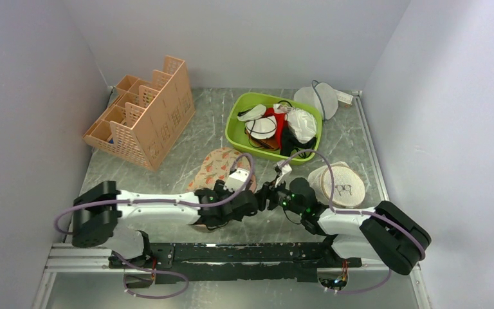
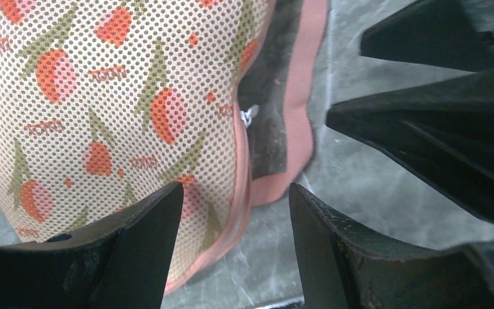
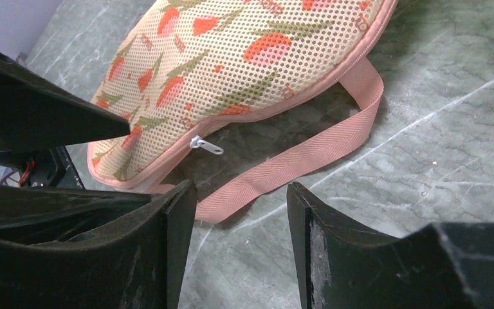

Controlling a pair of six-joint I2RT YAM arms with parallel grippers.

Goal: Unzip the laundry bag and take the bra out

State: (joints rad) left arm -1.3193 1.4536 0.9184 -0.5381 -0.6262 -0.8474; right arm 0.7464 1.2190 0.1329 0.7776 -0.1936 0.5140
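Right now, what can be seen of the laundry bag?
The laundry bag is a peanut-shaped pouch of beige perforated mesh printed with red-and-green motifs, edged in pink trim. A silver zip pull sits on its edge seam, which looks closed there. A pink webbing strap loops out beside it. It lies flat on the grey marbled table, with the left tool and right tool open at its near end, gripping nothing.

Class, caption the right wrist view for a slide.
Open black fingers near the zipper pull and pink strap of the beige printed laundry bag.
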